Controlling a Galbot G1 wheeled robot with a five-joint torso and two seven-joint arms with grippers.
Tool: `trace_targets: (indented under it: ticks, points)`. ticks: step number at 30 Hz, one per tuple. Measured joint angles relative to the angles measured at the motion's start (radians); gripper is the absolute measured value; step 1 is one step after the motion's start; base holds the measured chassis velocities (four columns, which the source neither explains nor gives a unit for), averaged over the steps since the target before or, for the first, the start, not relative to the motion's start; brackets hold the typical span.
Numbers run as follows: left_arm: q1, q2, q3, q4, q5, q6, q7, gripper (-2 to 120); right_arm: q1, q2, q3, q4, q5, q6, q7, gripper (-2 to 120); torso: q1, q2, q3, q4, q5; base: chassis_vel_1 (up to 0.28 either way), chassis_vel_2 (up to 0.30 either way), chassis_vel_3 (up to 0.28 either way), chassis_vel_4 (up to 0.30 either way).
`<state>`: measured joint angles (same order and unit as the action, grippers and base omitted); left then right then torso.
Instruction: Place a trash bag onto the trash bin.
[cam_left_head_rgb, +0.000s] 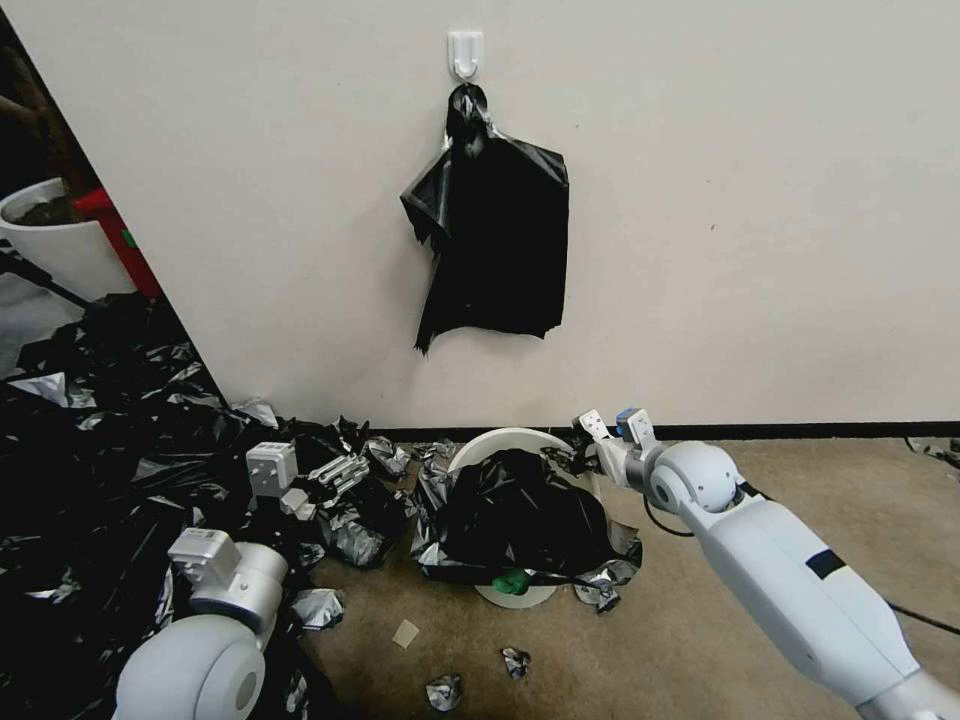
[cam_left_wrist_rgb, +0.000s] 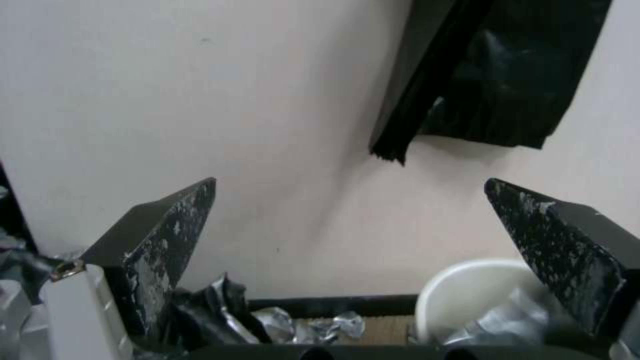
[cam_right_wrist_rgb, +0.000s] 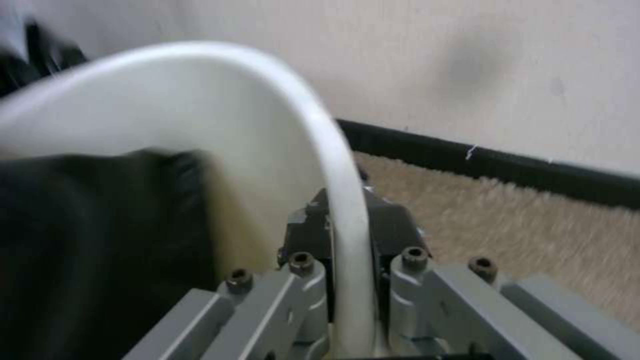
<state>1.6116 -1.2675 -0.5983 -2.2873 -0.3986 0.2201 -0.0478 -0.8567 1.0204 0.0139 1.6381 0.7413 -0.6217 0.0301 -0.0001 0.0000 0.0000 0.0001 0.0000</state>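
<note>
Carpet by the wall: bin (cam_left_head_rgb: 505, 452) stands upright, bag (cam_left_head_rgb: 515, 515) half over its mouth; right gripper (cam_right_wrist_rgb: 347, 250) clamps the rim, left gripper (cam_left_wrist_rgb: 347, 225) spread wide, idle beside it; I'd hold the rim steady.

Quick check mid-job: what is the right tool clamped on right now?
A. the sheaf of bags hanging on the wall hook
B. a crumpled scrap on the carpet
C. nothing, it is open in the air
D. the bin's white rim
D: in the right wrist view the right tool has its fingers closed on either side of the trash bin rim.
</note>
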Motion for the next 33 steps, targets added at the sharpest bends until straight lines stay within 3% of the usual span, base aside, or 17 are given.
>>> trace_targets:
  ticks: [1, 5, 6, 9, 10, 13, 16, 22, 25, 28, 31, 33]
  points:
    - [0.000, 0.000, 0.000, 0.000, 0.000, 0.000, 0.000, 100, 0.000, 0.000, 0.000, 0.000, 0.000, 0.000, 0.000, 8, 0.000, 0.000, 0.000, 0.0000, 0.0000, 0.000, 0.000, 0.000, 0.000]
    - [-0.011, 0.002, 0.012, 0.017, -0.003, 0.006, -0.028, 100, -0.149, -0.021, -0.001, 0.190, 0.184, 0.070, 0.334, 7, 0.000, 0.000, 0.000, -0.0004, 0.0000, 0.000, 0.000, 0.000, 0.000]
    - [-0.011, 0.002, 0.012, 0.017, -0.003, 0.006, -0.028, 100, -0.149, -0.021, -0.001, 0.190, 0.184, 0.070, 0.334, 7, 0.000, 0.000, 0.000, -0.0004, 0.0000, 0.000, 0.000, 0.000, 0.000]
    - [-0.021, 0.002, 0.025, 0.030, -0.011, 0.014, -0.039, 100, -0.262, -0.021, 0.000, 0.269, 0.274, 0.222, 0.474, 7, 0.000, 0.000, 0.000, -0.0005, 0.0000, 0.000, 0.000, 0.000, 0.000]
    - [-0.021, 0.002, 0.025, 0.030, -0.011, 0.014, -0.039, 100, -0.262, -0.021, 0.000, 0.269, 0.274, 0.222, 0.474, 7, 0.000, 0.000, 0.000, -0.0005, 0.0000, 0.000, 0.000, 0.000, 0.000]
    - [-0.032, 0.003, 0.041, 0.040, -0.022, 0.021, -0.047, 100, -0.322, 0.015, 0.012, 0.285, 0.306, 0.409, 0.565, 7, 0.000, 0.000, 0.000, -0.0002, 0.0002, 0.000, 0.000, 0.000, 0.000]
    - [-0.037, 0.004, 0.049, 0.046, -0.024, 0.024, -0.049, 100, -0.346, 0.040, 0.031, 0.275, 0.280, 0.483, 0.581, 7, 0.000, 0.000, 0.000, -0.0002, 0.0000, 0.000, 0.000, 0.000, 0.000]
    - [-0.038, 0.009, 0.053, 0.055, -0.024, 0.025, -0.051, 100, -0.375, 0.067, 0.040, 0.267, 0.214, 0.523, 0.600, 7, 0.000, 0.000, 0.000, -0.0001, 0.0000, 0.000, 0.000, 0.000, 0.000]
    - [-0.037, 0.012, 0.053, 0.062, -0.024, 0.025, -0.053, 100, -0.389, 0.071, 0.041, 0.266, 0.187, 0.506, 0.592, 19, 0.000, 0.000, 0.000, -0.0002, 0.0000, 0.000, 0.000, 0.000, 0.000]
    - [-0.036, 0.013, 0.053, 0.063, -0.024, 0.025, -0.053, 100, -0.390, 0.070, 0.041, 0.265, 0.176, 0.501, 0.589, 21, 0.000, 0.000, 0.000, -0.0002, 0.0000, 0.000, 0.000, 0.000, 0.000]
    - [-0.038, 0.016, 0.051, 0.072, -0.024, 0.026, -0.055, 100, -0.392, 0.061, 0.046, 0.272, 0.135, 0.462, 0.583, 41, 0.000, 0.000, 0.000, -0.0001, 0.0002, 0.000, 0.000, 0.000, 0.000]
    - [-0.041, 0.017, 0.049, 0.077, -0.024, 0.026, -0.055, 100, -0.392, 0.049, 0.055, 0.291, 0.138, 0.428, 0.581, 46, 0.000, 0.000, 0.000, -0.0001, 0.0001, 0.000, 0.000, 0.000, 0.000]
